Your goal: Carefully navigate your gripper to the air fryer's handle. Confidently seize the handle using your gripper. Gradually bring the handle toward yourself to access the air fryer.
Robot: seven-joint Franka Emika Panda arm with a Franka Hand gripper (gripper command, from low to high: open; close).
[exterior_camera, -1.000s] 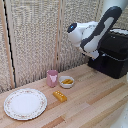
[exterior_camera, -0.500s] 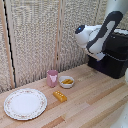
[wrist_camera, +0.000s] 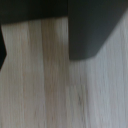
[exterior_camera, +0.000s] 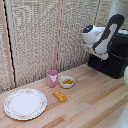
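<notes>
Wooden table [exterior_camera: 95, 100] holds the air fryer [exterior_camera: 116, 59]; arm [exterior_camera: 102, 37] bends before it, fingers open

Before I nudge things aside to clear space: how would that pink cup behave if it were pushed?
The pink cup stands upright and looks taller than wide, so a high push would probably tip it. The wooden table looks smooth, so a low push would likely slide it. It stands close beside the small bowl, which it might bump.
</notes>
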